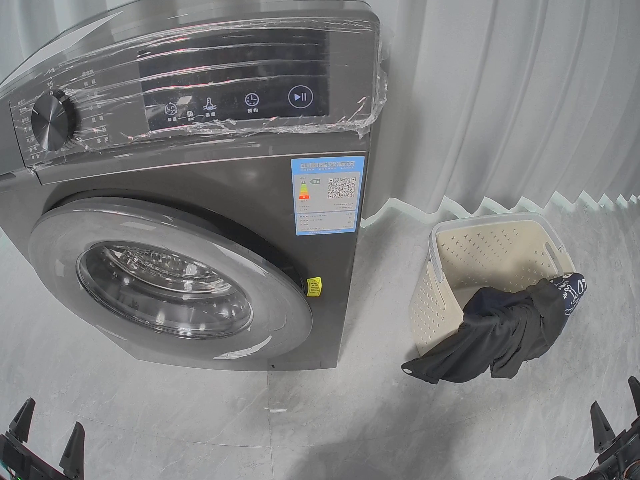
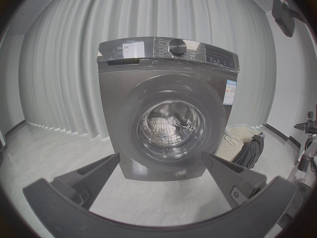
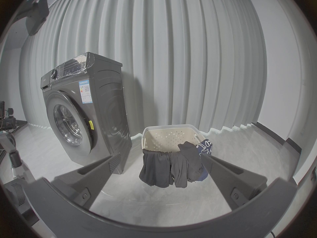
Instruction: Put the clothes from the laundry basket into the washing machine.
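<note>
Low at the near edge of the head view, the left claw (image 1: 48, 435) and the right claw (image 1: 615, 409) both stand wide open, holding nothing, above the grey floor (image 1: 373, 401). Ahead of the left claw is the washing machine (image 1: 220, 188), its round door (image 1: 167, 288) shut. Just to its right stands the cream laundry basket (image 1: 460, 241). Dark clothes (image 1: 500, 331) hang over its front rim, reaching down toward the floor, with a blue patterned piece (image 1: 572, 288) beside them on the rim. A white curtain (image 1: 507, 88) hangs behind.
</note>
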Controlling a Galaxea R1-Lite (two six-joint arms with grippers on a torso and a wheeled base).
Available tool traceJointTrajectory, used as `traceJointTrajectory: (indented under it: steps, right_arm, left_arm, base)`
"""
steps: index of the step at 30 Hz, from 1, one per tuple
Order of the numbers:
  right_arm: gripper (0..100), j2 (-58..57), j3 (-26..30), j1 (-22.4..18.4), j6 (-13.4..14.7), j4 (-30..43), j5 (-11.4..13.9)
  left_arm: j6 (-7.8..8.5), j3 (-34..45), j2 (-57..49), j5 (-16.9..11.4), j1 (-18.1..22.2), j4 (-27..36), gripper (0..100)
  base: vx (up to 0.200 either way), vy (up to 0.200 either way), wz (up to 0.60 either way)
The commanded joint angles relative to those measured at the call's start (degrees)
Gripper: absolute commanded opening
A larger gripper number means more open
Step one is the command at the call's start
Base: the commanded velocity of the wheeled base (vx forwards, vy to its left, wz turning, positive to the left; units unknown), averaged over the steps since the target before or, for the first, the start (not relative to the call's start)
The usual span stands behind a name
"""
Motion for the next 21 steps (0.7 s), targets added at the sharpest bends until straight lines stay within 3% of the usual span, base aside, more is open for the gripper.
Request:
traceJointTrajectory:
  steps: [1, 4, 14, 21]
  right_arm:
    - [100, -0.93, 1.01, 0.0, -0.03, 0.07, 0.02]
    - [100, -0.93, 1.01, 0.0, -0.03, 0.07, 0.02]
    - [100, -0.93, 1.01, 0.0, -0.03, -0.02, 0.02]
    - [100, -0.93, 1.01, 0.0, -0.03, -0.02, 0.02]
  left_arm:
    - [-0.01, 0.92, -0.86, 0.02, 0.01, 0.01, 100]
    - [-0.01, 0.92, -0.86, 0.02, 0.01, 0.01, 100]
    - [-0.01, 0.92, -0.86, 0.02, -0.08, 0.01, 100]
    - [-0.01, 0.92, -0.86, 0.02, 0.01, 0.01, 100]
  base:
    - [-0.2, 0.0, 0.0]
    - [-0.2, 0.0, 0.0]
    - [0.0, 0.0, 0.0]
    - [0.0, 0.2, 0.0]
